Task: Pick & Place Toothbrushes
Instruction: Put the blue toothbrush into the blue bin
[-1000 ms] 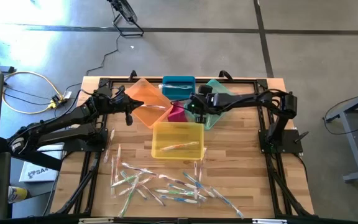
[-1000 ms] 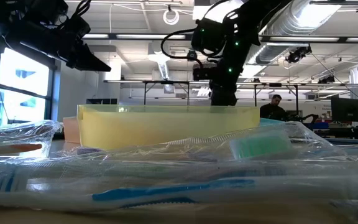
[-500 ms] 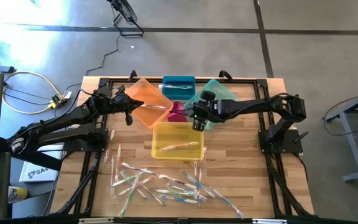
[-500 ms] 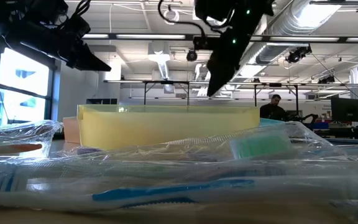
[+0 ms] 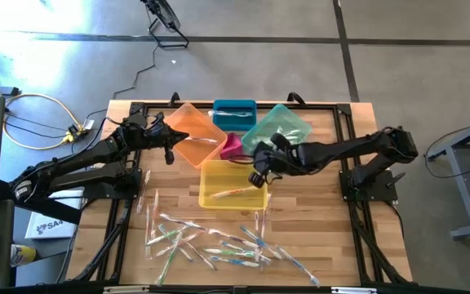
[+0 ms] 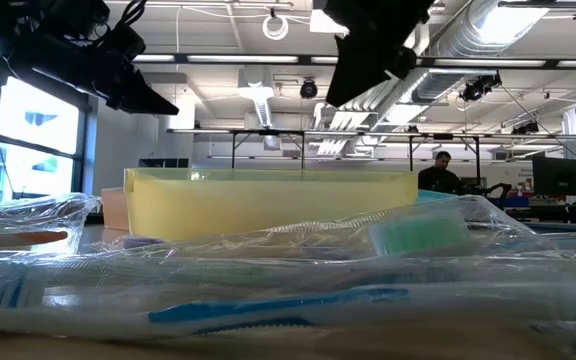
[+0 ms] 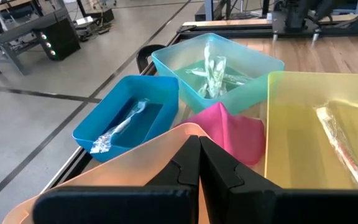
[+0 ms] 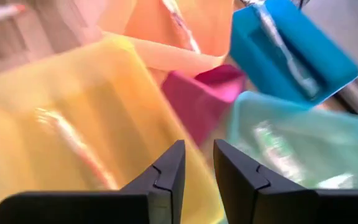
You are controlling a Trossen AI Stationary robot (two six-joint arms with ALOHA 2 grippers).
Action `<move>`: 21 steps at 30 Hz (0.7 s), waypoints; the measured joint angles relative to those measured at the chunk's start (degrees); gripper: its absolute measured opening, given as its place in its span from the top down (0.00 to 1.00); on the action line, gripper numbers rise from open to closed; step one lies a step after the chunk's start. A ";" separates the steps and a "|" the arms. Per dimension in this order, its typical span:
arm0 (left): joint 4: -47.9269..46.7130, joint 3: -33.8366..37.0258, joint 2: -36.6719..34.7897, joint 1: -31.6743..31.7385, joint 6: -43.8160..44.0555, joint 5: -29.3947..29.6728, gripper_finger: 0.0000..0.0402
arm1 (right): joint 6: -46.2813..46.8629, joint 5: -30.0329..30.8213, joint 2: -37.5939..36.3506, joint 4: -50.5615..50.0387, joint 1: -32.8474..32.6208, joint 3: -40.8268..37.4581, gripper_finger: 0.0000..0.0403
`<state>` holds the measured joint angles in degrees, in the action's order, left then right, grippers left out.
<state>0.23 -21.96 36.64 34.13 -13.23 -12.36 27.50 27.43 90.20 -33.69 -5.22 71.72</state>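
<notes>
Many wrapped toothbrushes lie loose on the table's near part and fill the foreground of the low view. One toothbrush lies in the yellow bin. Others lie in the teal bin, the blue bin and the orange bin. My right gripper hangs over the yellow bin's right side, slanting down. Its fingers stand a little apart with nothing between them. My left gripper waits shut and empty above the orange bin's edge.
A small pink bin sits between the orange, teal and yellow bins. A black frame runs round the wooden table. Bare wood lies to the right of the yellow bin and beside the pile of toothbrushes.
My right gripper has left the place over the teal bin and swung toward the table's near edge, out over the yellow bin's right side. It has risen and rolled about its own axis on the way. No toothbrush has moved.
</notes>
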 joint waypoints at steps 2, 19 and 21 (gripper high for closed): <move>0.00 0.00 0.00 0.00 0.02 0.00 1.00 | 3.33 -2.40 -0.05 0.06 -0.97 0.00 0.81; 0.00 0.00 -0.01 -0.01 0.02 0.00 1.00 | 13.41 -14.19 -0.05 0.09 -5.27 0.00 0.81; 0.00 0.00 0.00 0.00 0.02 0.00 1.00 | 13.73 -14.15 -0.05 0.22 -5.35 0.00 0.81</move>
<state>0.23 -21.96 36.64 34.13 -13.21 -12.36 41.23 13.28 90.15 -33.48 -10.57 71.72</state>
